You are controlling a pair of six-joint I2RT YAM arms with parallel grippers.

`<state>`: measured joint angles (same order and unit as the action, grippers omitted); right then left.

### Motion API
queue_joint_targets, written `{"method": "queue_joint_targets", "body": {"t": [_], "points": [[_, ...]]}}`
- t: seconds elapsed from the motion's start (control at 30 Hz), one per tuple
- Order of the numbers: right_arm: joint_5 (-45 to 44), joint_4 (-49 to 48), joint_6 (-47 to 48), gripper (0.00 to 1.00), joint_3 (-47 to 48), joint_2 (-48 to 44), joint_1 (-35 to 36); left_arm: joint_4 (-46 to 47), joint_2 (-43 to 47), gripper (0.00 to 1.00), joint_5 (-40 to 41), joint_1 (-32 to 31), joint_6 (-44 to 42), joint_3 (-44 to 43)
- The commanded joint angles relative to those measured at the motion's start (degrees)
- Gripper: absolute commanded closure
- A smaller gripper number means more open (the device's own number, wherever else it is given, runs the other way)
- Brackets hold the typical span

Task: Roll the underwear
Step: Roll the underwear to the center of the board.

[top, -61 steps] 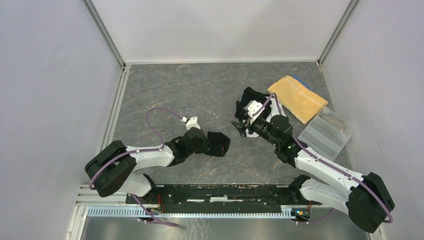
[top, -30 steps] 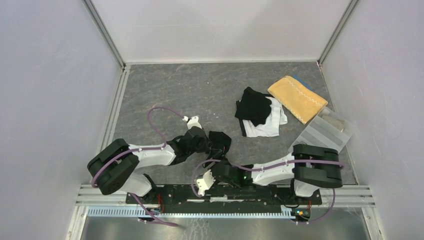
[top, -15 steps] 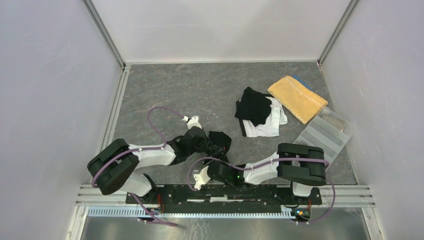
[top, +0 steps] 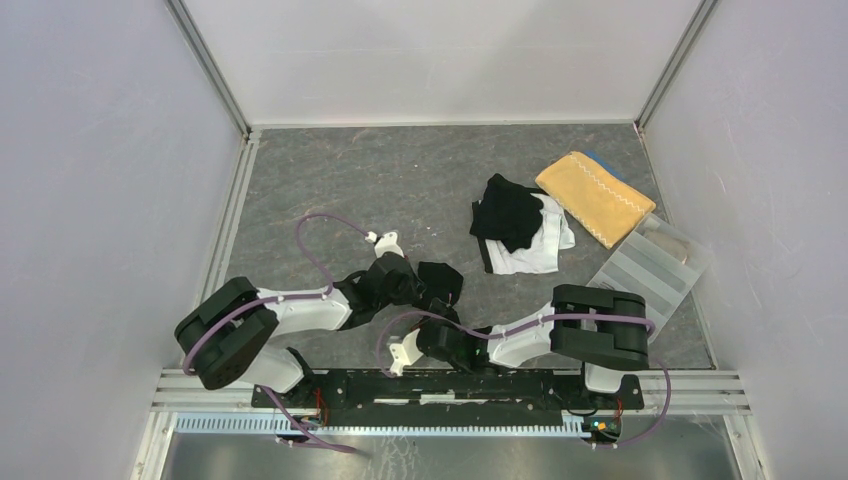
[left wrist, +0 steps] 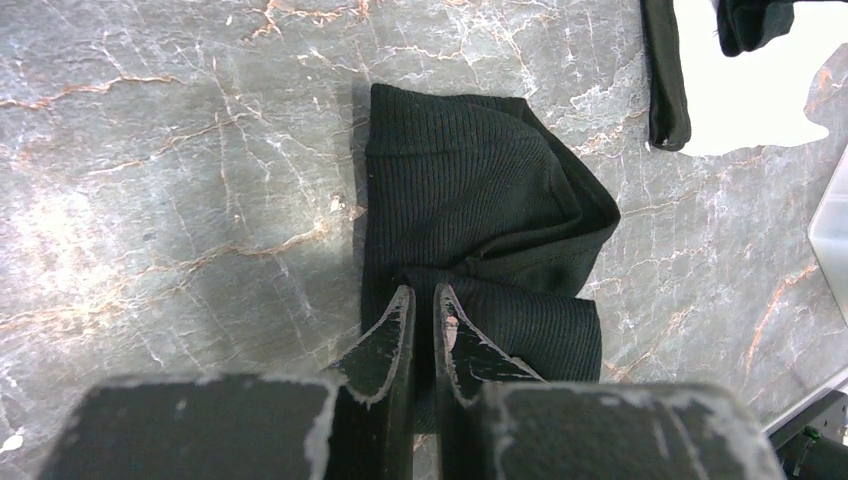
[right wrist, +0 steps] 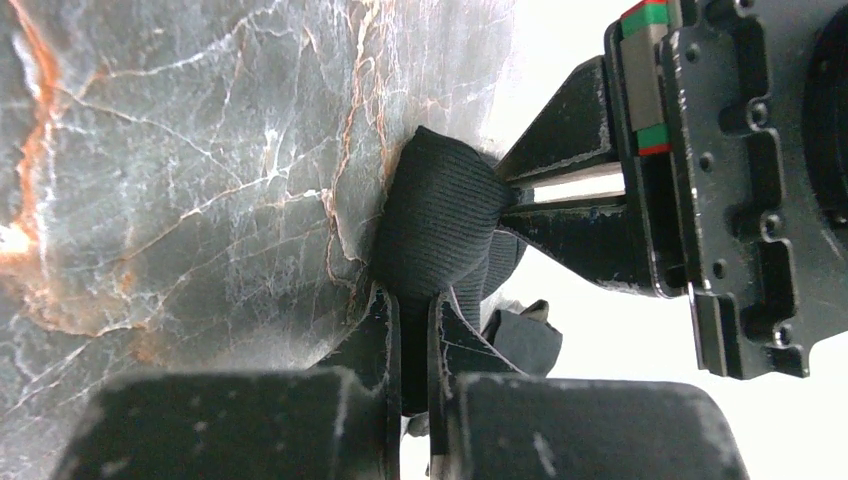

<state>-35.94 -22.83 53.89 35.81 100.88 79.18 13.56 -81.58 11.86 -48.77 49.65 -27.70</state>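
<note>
A folded black ribbed underwear [left wrist: 480, 200] lies on the marble-patterned table just right of my left gripper [top: 418, 290]. In the left wrist view my left gripper [left wrist: 420, 292] is shut on the garment's near edge. My right gripper [right wrist: 412, 295] comes at the same black underwear [right wrist: 440, 215] from the near side and is shut on a bulging fold of it, right beside the left gripper's fingers [right wrist: 570, 200]. In the top view the right gripper [top: 438, 312] sits just below the garment [top: 442, 280]. More underwear, black [top: 505, 212] on white [top: 545, 250], is piled further right.
A mustard-yellow towel [top: 595, 195] lies at the back right beside the pile. A clear plastic divided tray [top: 655, 262] sits near the right wall. The right arm is folded low along the table's near edge, its elbow [top: 600, 325] in front of the tray.
My right arm swung from the pile down to the near edge, reached up to the black underwear and shut on it. The left gripper kept its grip and place.
</note>
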Motion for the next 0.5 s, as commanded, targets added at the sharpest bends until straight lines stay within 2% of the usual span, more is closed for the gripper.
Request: {"method": "queue_joint_targets", "body": {"t": [0.0,0.13,0.3,0.37,0.47], "points": [[5.32,3.7,-4.05,1.0,-1.46,-0.1,-1.03,-11.74,2.4,0.98,-0.74,0.97,-0.07,2.5],[7.18,5.17,-6.51,1.0,-3.07,-2.77,-1.09,-17.74,11.87,0.84,1.15,3.01,1.92,1.88],[10.47,7.83,-9.67,1.0,-4.34,-6.17,-0.89,-26.06,25.81,0.5,6.51,4.46,3.7,0.82],[12.36,9.05,-11.21,1.0,-4.27,-7.6,-0.8,-29.62,29.29,0.45,8.79,4.61,4.09,0.28],[16.46,12.19,-13.71,1.0,-3.23,-9.62,-0.77,-34.06,32.7,0.44,11.38,4.65,4.48,-0.08]]}}
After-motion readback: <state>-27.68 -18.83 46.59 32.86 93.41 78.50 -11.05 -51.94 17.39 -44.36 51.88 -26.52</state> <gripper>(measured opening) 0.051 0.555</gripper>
